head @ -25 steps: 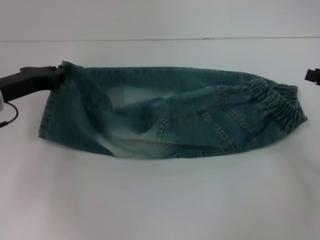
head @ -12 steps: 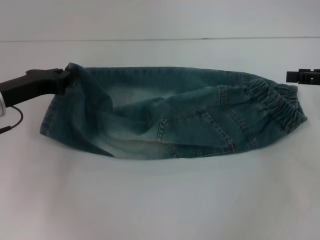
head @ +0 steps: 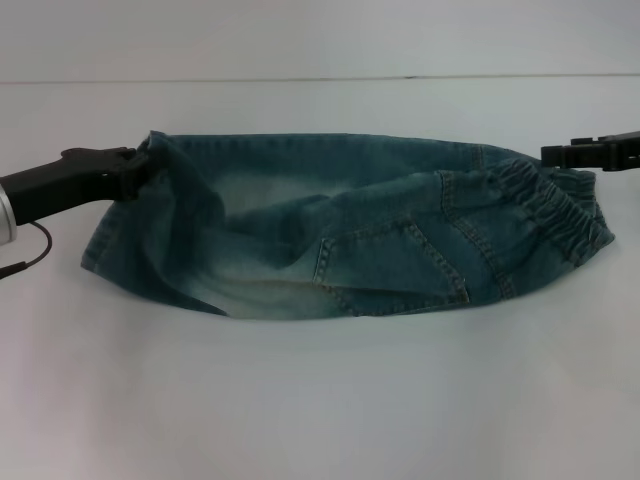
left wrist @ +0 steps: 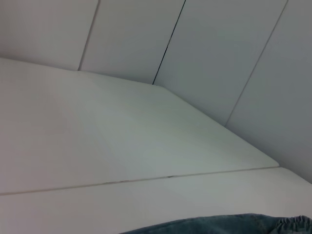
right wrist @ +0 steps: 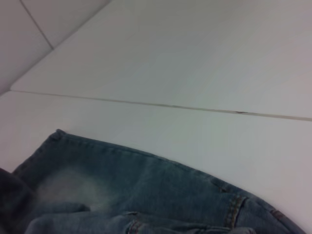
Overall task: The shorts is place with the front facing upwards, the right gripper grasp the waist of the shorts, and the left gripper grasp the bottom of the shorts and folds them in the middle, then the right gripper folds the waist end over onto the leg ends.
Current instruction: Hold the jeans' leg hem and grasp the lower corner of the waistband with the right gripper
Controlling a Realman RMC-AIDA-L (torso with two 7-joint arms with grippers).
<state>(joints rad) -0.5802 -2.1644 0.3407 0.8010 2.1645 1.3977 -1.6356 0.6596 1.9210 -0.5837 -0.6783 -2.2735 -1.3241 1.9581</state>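
The shorts (head: 350,235) lie stretched lengthwise across the white table (head: 320,400), folded along their length into a long narrow band, with the stitched pocket side facing up. The waist (head: 555,205) — the puckered elastic band — forms the end on the robot's right, and the leg ends (head: 110,235) with their straight stitched hems sit at the robot's left. A pale faded patch runs through the middle of the denim, and a lighter strip of fabric shows along the near edge below it.

The left gripper (head: 135,168) reaches in from the left border of the head view, its black body slanting up toward the far corner of the leg ends. Its fingers are closed on the denim there, and the cloth at that corner is drawn up into a small peak with creases spreading away from it. A thin cable (head: 25,255) loops down from its wrist.

The right gripper (head: 560,155) comes in from the right border, hanging just beside the far edge of the waist; whether its fingers are parted or together I cannot tell, and contact with the cloth is not clear either.

The left wrist view shows mostly bare table and wall panels (left wrist: 219,48), with a sliver of denim at the frame edge. The right wrist view looks across the far edge of the shorts — a seam line (right wrist: 161,105) crosses the table behind them.
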